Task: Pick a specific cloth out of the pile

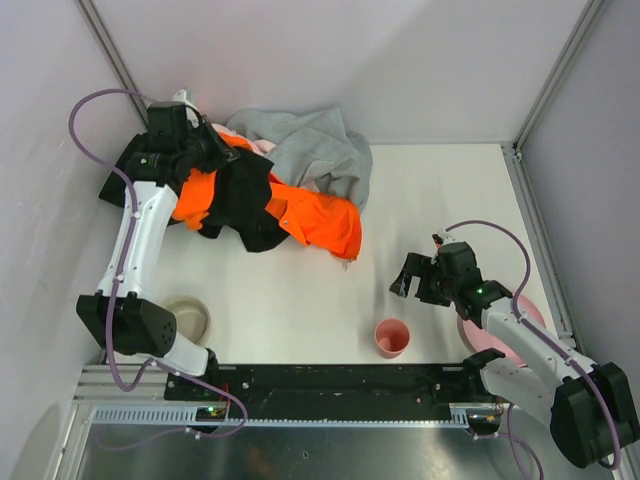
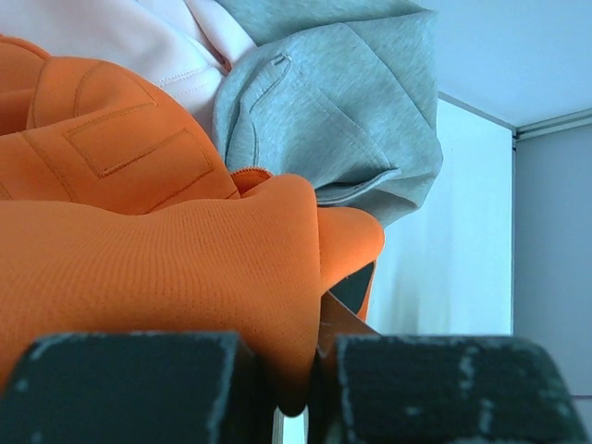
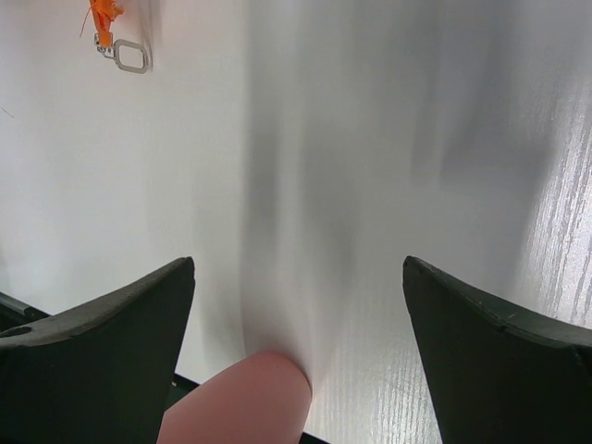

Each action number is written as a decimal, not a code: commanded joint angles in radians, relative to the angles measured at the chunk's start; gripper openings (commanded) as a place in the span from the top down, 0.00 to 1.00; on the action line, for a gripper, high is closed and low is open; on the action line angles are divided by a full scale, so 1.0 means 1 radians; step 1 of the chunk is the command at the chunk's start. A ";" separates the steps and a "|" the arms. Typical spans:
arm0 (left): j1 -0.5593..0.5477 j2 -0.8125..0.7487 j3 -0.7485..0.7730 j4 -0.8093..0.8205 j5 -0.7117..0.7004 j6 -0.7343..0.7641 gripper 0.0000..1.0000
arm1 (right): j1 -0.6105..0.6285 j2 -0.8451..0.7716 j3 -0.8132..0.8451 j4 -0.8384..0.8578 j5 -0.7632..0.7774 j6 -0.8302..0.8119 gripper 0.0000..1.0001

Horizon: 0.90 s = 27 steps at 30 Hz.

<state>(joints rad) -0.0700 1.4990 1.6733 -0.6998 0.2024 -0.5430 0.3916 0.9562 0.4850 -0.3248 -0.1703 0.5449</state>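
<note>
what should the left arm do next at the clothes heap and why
Probably open the left gripper and let go. Its fingers look closed on a fold of the bright orange garment, while the thin black cloth seems to lie just beside it on the pile of soft garments.
</note>
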 commanded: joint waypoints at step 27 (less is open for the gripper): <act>-0.051 0.931 0.715 -0.070 -0.127 0.119 0.96 | 0.003 0.046 0.032 0.007 0.049 -0.063 0.01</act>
<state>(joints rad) -0.1013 2.2810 2.3596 -0.7723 0.1143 -0.4507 0.3916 0.9966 0.4850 -0.3309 -0.1444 0.5098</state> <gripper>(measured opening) 0.074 0.993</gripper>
